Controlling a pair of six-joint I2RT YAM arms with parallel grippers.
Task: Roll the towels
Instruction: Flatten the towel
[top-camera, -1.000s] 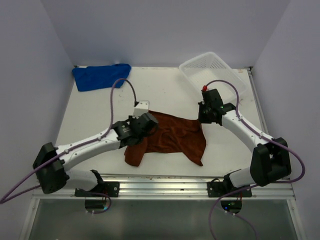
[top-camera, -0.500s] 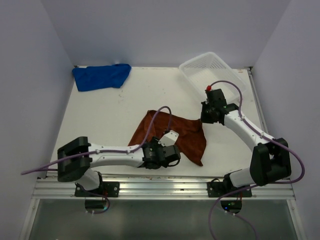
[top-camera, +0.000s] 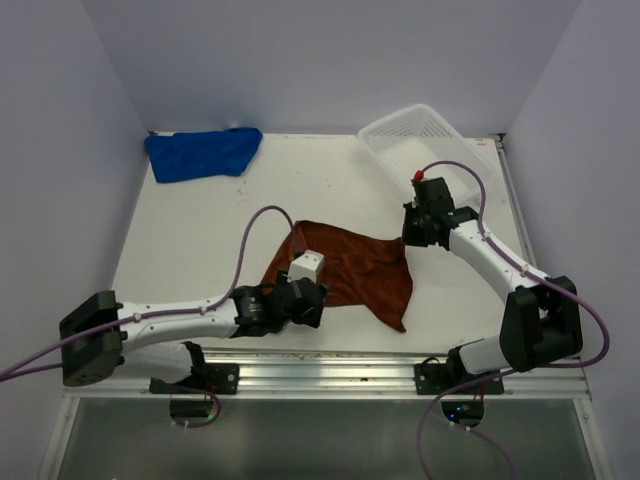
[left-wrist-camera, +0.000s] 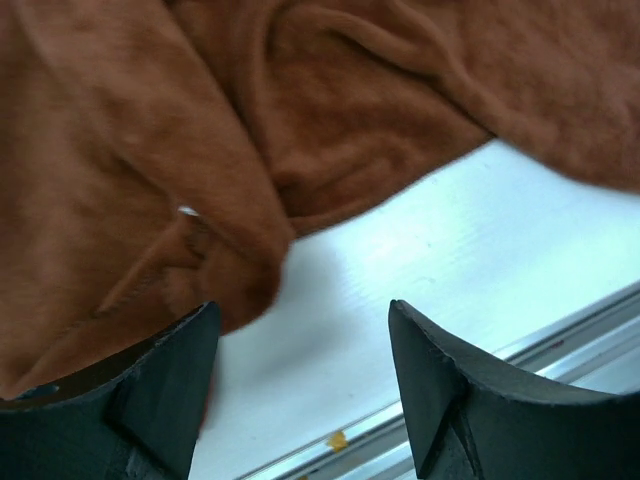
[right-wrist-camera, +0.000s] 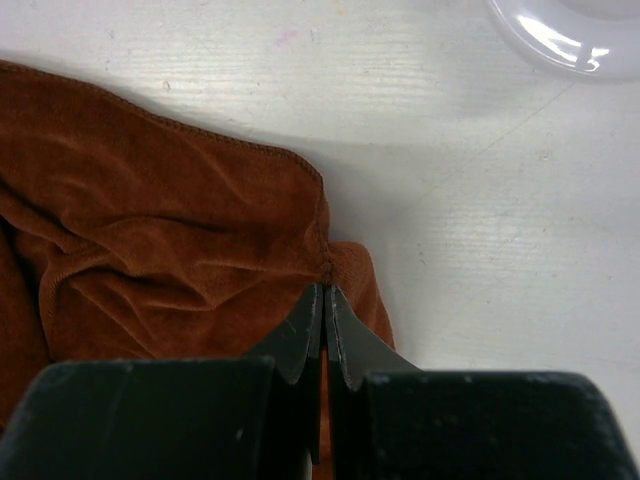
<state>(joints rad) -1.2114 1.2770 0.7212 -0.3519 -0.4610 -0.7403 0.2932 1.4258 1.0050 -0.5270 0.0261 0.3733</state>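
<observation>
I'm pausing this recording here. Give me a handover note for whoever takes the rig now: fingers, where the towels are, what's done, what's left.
Left gripper: open, fingers low over the near edge of the rust-brown towel, holding nothing.
Right gripper: shut on that towel's far right corner.
Rust-brown towel: spread and wrinkled in the middle of the table, not rolled.
Blue towel: bunched at the far left corner, no gripper on it.
Done: nothing rolled yet.
Left: roll both towels.
</observation>
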